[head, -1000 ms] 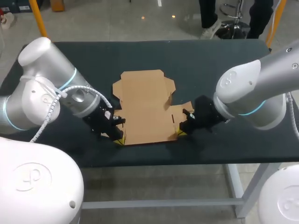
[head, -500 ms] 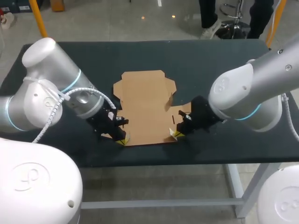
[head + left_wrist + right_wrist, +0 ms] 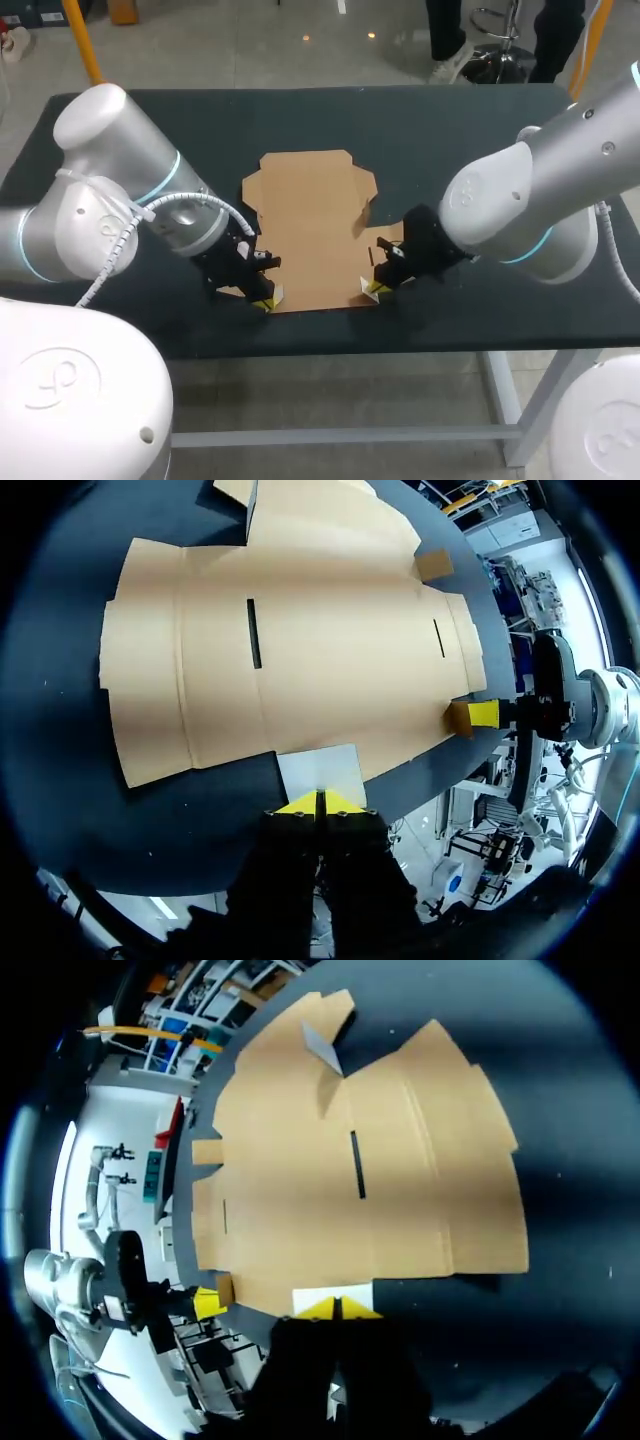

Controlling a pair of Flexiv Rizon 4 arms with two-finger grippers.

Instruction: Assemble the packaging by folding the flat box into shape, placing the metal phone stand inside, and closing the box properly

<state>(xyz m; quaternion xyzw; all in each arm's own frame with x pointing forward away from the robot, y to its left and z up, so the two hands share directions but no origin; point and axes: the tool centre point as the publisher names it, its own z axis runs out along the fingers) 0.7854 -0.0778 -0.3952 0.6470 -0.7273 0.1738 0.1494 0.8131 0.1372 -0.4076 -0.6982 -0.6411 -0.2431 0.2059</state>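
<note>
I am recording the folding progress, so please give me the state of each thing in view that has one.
box: lying flat, not yet folded; its two near corner tabs are turned up, pale side showing.
left gripper: fingers shut on one corner tab of the box.
right gripper: fingers shut on the other corner tab.

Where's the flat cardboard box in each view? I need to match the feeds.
Head view: flat cardboard box lies mid-table, between the left gripper and the right gripper.
Left wrist view: the box is spread ahead of the left gripper, which pinches a pale flap on its edge.
Right wrist view: the box is spread ahead of the right gripper, which pinches another flap.
Shared landmark: both yellow-tipped grippers at the box's near corners.
</note>
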